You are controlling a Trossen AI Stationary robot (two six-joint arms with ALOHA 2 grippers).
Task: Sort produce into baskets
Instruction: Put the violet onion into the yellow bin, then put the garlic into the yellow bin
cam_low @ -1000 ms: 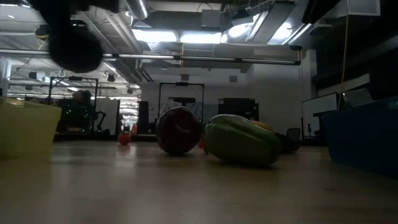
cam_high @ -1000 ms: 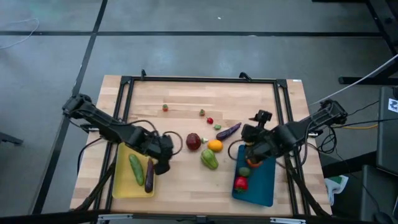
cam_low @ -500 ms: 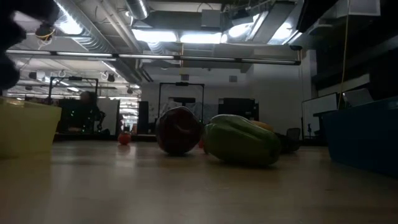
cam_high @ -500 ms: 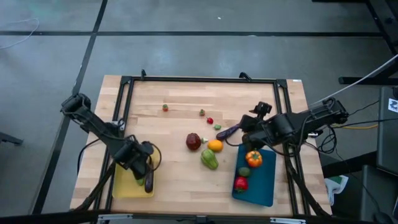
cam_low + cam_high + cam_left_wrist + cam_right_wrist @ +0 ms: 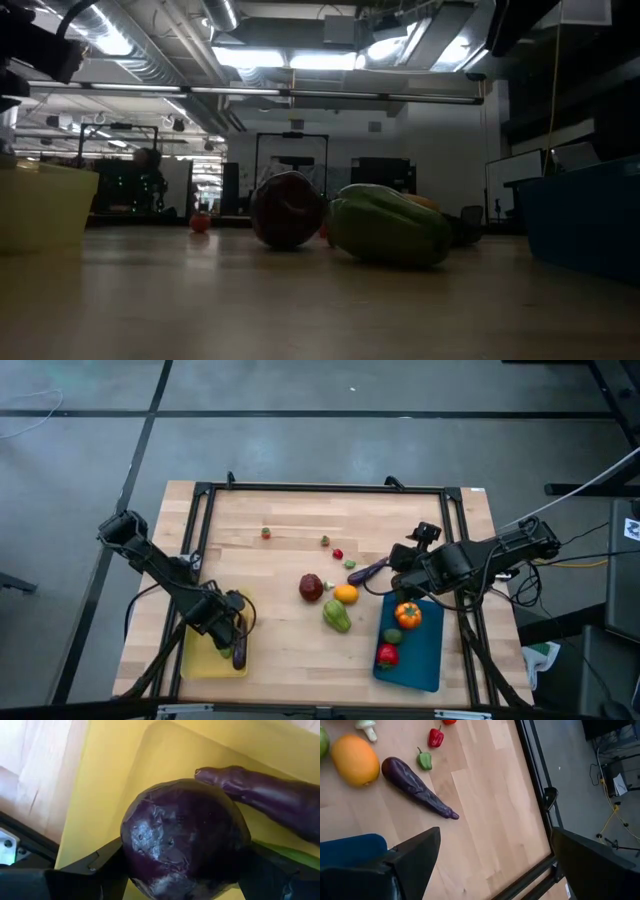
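Note:
My left gripper [image 5: 231, 632] hangs over the yellow basket [image 5: 196, 660], shut on a round dark purple eggplant [image 5: 185, 840]. A long eggplant [image 5: 270, 795] and a green cucumber [image 5: 292, 852] lie in that basket. My right gripper [image 5: 405, 567] is open and empty over the table, just beyond the far end of the blue basket [image 5: 428, 660]. A long purple eggplant [image 5: 417, 787] lies on the wood ahead of it. An orange pepper [image 5: 407, 614], a green piece [image 5: 393, 636] and a red pepper [image 5: 387, 654] lie in the blue basket. My left gripper pinches the round eggplant between its two fingers [image 5: 95, 867], one on each of its opposite sides [image 5: 131, 855]. The fingers slant down over the yellow basket. The eggplant fills the gap between them. Whether it touches the basket floor, I cannot tell.
A dark red apple [image 5: 311, 588], an orange [image 5: 346, 594] and a large green pepper [image 5: 336, 616] lie mid-table between the baskets. Small pieces [image 5: 338, 554] are scattered farther back. A black frame [image 5: 320, 487] rims the table.
My left gripper has gone toward the table's near left corner, from beside the yellow basket to over it, carrying the round eggplant. My right gripper has gone from over the blue basket toward the far edge, and the orange pepper now lies uncovered in that basket.

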